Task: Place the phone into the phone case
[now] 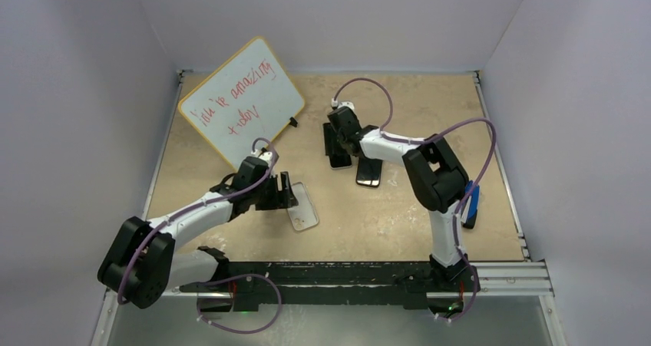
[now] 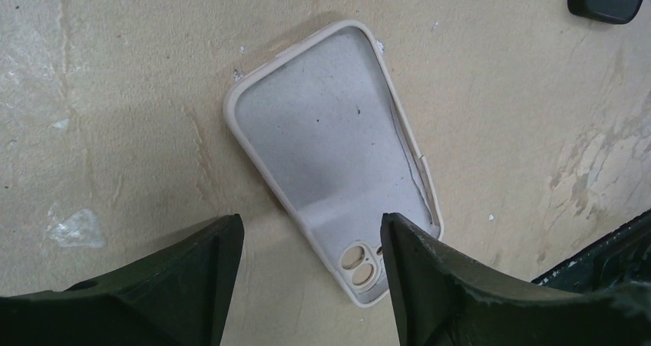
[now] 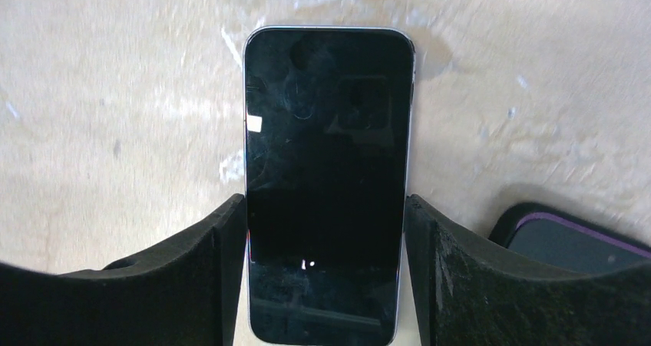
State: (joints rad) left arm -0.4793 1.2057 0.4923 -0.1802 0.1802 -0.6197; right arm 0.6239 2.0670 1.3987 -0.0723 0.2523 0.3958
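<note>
The phone case (image 1: 303,206) is a whitish shell lying open side up on the table. In the left wrist view it (image 2: 322,123) shows its camera hole near my fingers. My left gripper (image 1: 285,191) is open just above the case's camera end, one finger left of the case and the other over it, touching nothing. The phone (image 3: 326,116) is black, screen up. My right gripper (image 3: 325,204) is shut on its long sides near the lower end. In the top view this gripper (image 1: 338,143) and the phone (image 1: 338,160) are at mid table.
A second dark phone (image 1: 368,171) lies just right of the held one; its purple-edged corner (image 3: 576,235) shows beside my right finger. A yellow-framed whiteboard (image 1: 242,100) with red writing leans at the back left. White walls enclose the table.
</note>
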